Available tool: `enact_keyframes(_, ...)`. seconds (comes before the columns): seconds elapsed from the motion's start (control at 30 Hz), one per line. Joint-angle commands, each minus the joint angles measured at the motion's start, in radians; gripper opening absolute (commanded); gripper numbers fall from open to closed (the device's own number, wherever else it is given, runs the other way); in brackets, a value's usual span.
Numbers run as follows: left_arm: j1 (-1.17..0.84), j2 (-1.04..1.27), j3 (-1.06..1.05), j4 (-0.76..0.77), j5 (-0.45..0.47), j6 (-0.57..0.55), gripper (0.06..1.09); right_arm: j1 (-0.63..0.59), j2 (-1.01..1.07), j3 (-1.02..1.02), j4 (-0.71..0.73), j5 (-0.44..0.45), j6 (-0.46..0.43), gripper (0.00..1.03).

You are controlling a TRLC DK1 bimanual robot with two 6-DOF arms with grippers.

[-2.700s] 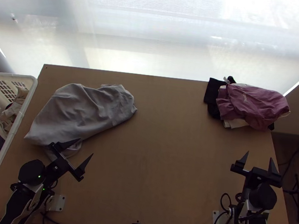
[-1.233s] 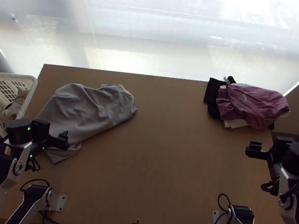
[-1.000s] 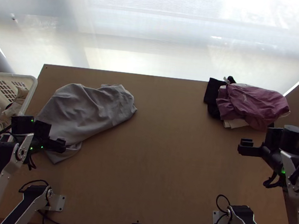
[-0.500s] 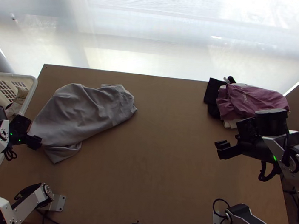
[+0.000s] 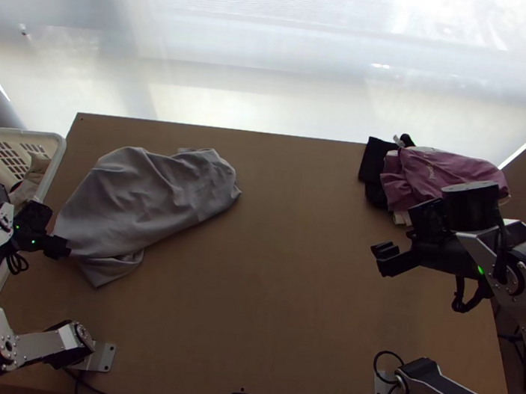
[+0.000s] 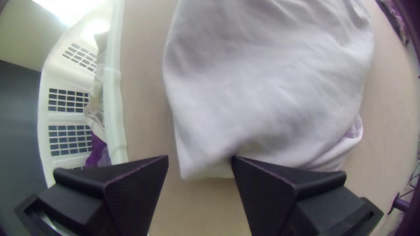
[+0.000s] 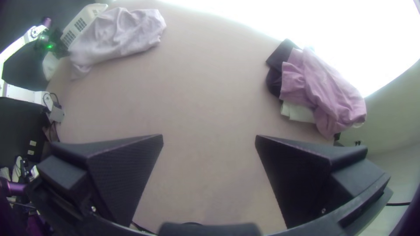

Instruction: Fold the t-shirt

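One light grey t-shirt [image 5: 146, 196] lies on the left part of the wooden table [image 5: 275, 296], loosely bunched and creased, running slantwise from its near left end towards the middle of the far side. At the near end a smaller flap [image 5: 109, 269] of the same cloth sticks out from under the main body.

Left gripper [image 5: 60, 248]: positioned at the shirt's near left corner. Its jaws stand moderately apart, with the corner of the cloth showing in the gap; no grip on the cloth is seen. Whether either finger touches the fabric cannot be told.

Right gripper [image 5: 386, 259]: located over the right half of the table, well apart from the shirt. Its jaws stand wide apart, with nothing held between them.

Two further groups of textiles noted. At the far right corner, a pink garment [image 5: 442, 174] lies bunched on top of black cloth [image 5: 377, 159] and white cloth [image 7: 298, 112]. At the table's left side stands a white plastic basket [image 5: 59, 157] with grid openings, containing beige cloth [image 5: 37, 168] and purple cloth [image 6: 96, 150]. A pale translucent screen [image 5: 277, 63] spans the area beyond the far edge.
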Motion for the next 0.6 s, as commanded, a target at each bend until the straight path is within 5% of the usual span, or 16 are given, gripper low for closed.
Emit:
enact_keyframes(0.0, -0.025, 0.112, 0.015, -0.001, 0.023, -0.038, 0.70, 0.005, 0.013, 0.008, -0.002, 0.000, -0.002, 0.98)
enact_keyframes(0.13, -0.031, 0.138, 0.030, 0.001, 0.040, -0.054, 0.35, 0.005, 0.013, 0.030, -0.007, 0.000, -0.004, 0.98)
enact_keyframes(0.3, -0.047, 0.147, 0.073, -0.113, 0.072, -0.067, 0.10, 0.004, 0.010, 0.017, -0.010, 0.002, -0.005, 0.98)
enact_keyframes(0.57, -0.291, -0.092, 0.360, -0.550, 0.276, -0.260, 0.10, 0.001, -0.004, -0.027, -0.018, 0.002, -0.018, 0.98)
